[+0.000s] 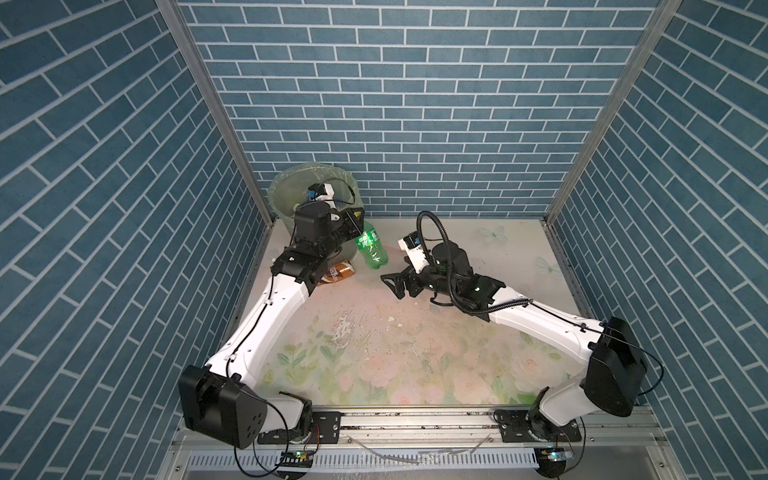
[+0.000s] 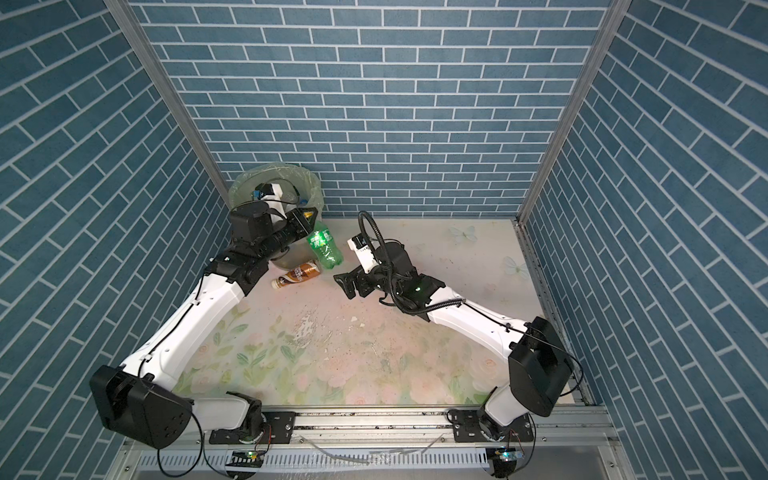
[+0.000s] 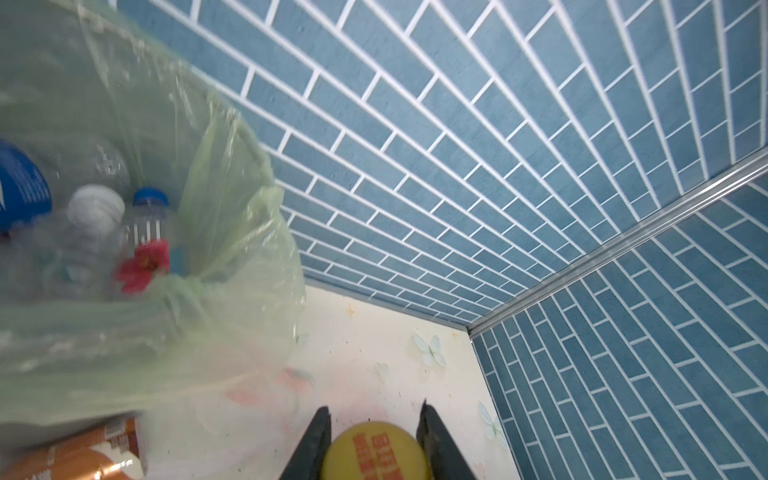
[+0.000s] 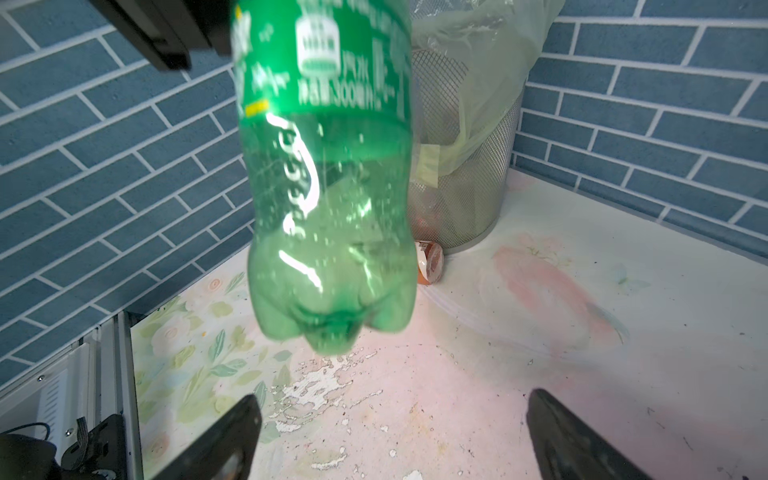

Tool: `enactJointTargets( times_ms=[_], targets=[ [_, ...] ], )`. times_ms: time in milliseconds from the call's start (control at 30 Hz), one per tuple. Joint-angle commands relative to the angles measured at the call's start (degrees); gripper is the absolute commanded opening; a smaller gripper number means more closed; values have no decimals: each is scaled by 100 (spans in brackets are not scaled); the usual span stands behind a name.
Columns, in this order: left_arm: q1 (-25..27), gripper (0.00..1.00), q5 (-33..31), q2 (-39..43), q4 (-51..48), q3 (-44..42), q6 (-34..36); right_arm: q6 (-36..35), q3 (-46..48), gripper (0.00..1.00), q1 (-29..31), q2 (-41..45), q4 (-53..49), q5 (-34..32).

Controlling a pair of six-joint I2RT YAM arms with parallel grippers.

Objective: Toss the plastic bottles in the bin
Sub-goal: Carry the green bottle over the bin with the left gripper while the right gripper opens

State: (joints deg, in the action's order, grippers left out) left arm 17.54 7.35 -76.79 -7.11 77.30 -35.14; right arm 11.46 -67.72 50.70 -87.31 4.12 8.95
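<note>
Taking the near rail as six o'clock, we find the bin (image 1: 277,188) at eleven o'clock on the table (image 1: 374,353), a pale bag (image 3: 232,174) folded over its rim. Inside we count at least three bottles (image 3: 96,211), one blue-labelled, one white-capped and one blue-capped, so much of the job looks done. At the bin's six o'clock foot a brown bottle (image 2: 297,274) lies on its side. At the bin's four o'clock our left claw (image 3: 374,419) is clamped on the yellow cap (image 3: 374,453) of the green bottle (image 1: 372,250), which hangs base-down, seemingly clear of the table, beside the bin rather than over it. At that bottle's four o'clock our right claw (image 4: 392,399) gapes wide and holds nothing. We judge two bottles remain: the green one, then the brown.
</note>
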Motion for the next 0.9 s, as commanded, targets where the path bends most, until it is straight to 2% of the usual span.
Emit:
enactJointTargets(
  times_ms=[0, 267, 467, 700, 867],
  targets=[
    [-3, 20, -447, 60, -258, 573, 886, -232, -183, 99, 21, 177, 93, -104],
    [-133, 20, -1542, -379, -249, 2269, 2424, -241, -176, 99, 19, 298, 82, -174],
    [-301, 20, -1974, -867, 55, 3529, 3232, -240, -174, 99, 21, 324, 62, -227],
    [-379, 20, -2053, -1335, 329, 4588, 3729, -361, -380, 99, 22, 310, -37, -245],
    [-478, 20, -2068, -1494, 434, 4681, 3768, -558, -841, 99, 20, 176, -159, -261]
  ],
)
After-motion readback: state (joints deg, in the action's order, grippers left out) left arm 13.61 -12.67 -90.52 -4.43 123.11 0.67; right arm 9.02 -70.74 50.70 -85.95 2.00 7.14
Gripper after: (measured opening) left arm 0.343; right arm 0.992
